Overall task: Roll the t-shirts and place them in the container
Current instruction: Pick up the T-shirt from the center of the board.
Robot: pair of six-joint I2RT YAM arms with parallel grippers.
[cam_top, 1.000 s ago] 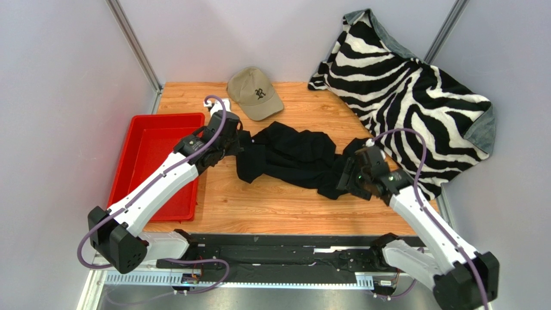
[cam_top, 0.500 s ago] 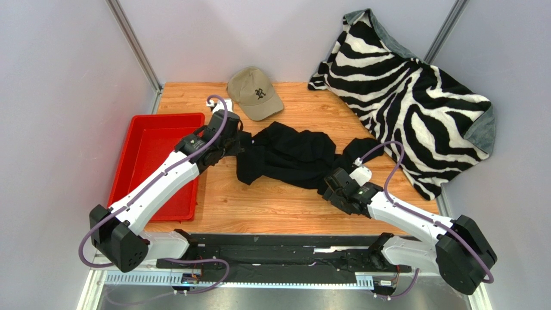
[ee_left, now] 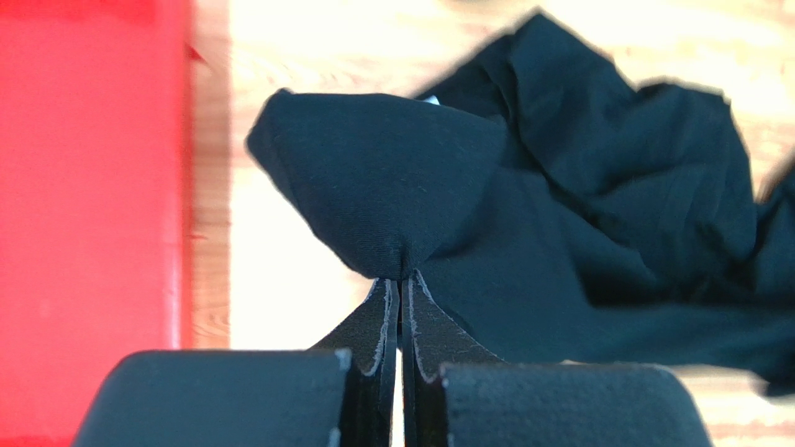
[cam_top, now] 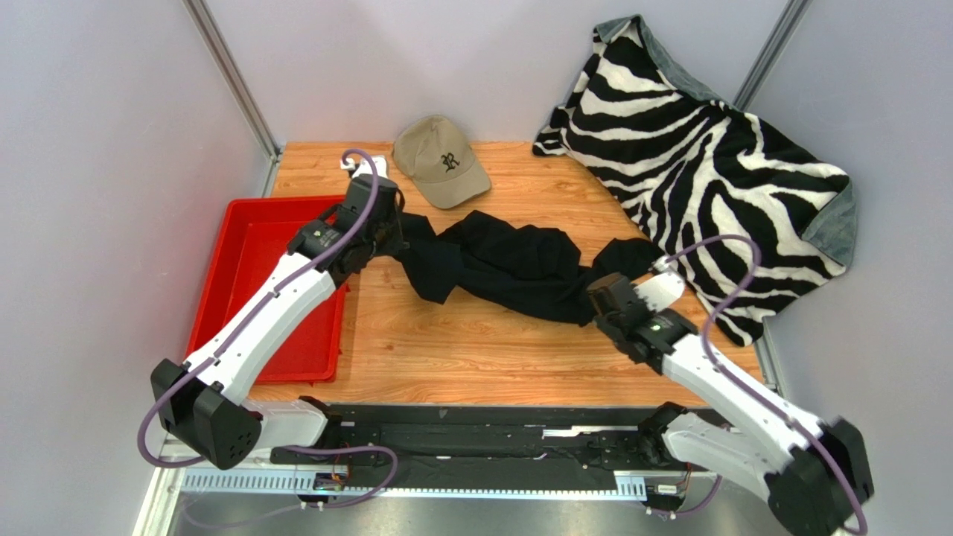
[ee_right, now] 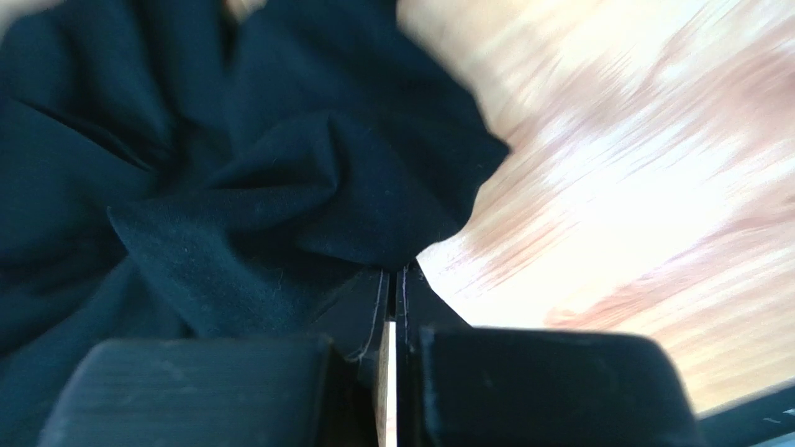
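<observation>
T-shirt (cam_top: 503,268) lies between red tray (cam_top: 252,240) and zebra blanket (cam_top: 716,145), near cap (cam_top: 439,162).

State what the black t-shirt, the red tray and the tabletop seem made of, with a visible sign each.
Black t-shirt: soft matte knit, probably cotton; it creases and drapes.
Red tray: likely smooth plastic; uniform colour, moulded rim.
Tabletop: wood or wood-look laminate; visible grain.

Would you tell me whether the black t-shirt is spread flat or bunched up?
Bunched up: the t-shirt lies as a crumpled, wrinkled strip, not flat.
</observation>
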